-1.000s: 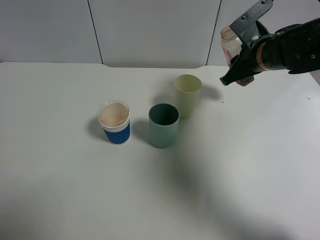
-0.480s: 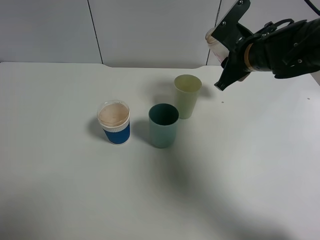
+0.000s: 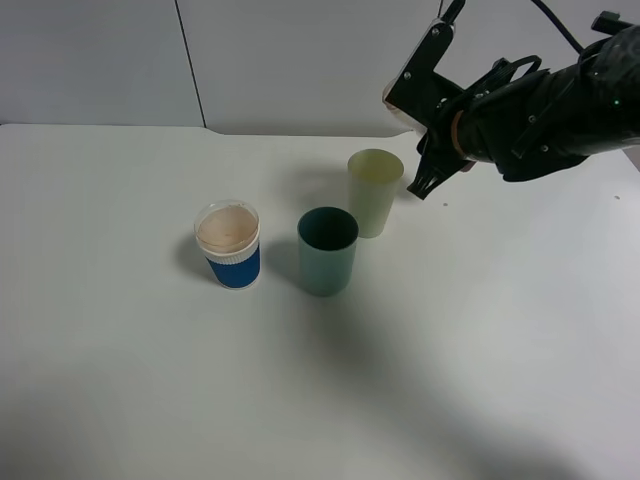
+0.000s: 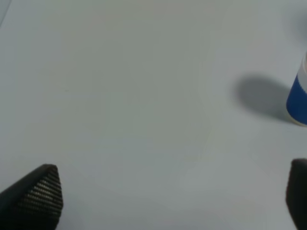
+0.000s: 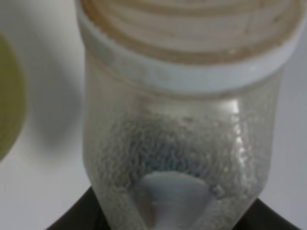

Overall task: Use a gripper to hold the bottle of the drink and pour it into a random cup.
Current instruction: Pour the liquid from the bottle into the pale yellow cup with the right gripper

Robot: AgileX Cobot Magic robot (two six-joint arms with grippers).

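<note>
The place reads as a robotics lab or test bench. A plain white tabletop point(image 3: 120, 380) fills nearly the whole exterior view, its surface smooth and unmarked. At the far side it is backed by flat, pale grey wall panels point(image 3: 300, 60) joined by thin dark seams point(image 3: 189, 60). A black robot arm point(image 3: 560, 100) reaches in over the table from the far right. Near the middle stand three cups in a loose group: a blue-and-white cup point(image 3: 231, 258), a teal-green cup point(image 3: 327, 255) and a pale yellow-green cup point(image 3: 373, 195).
</note>
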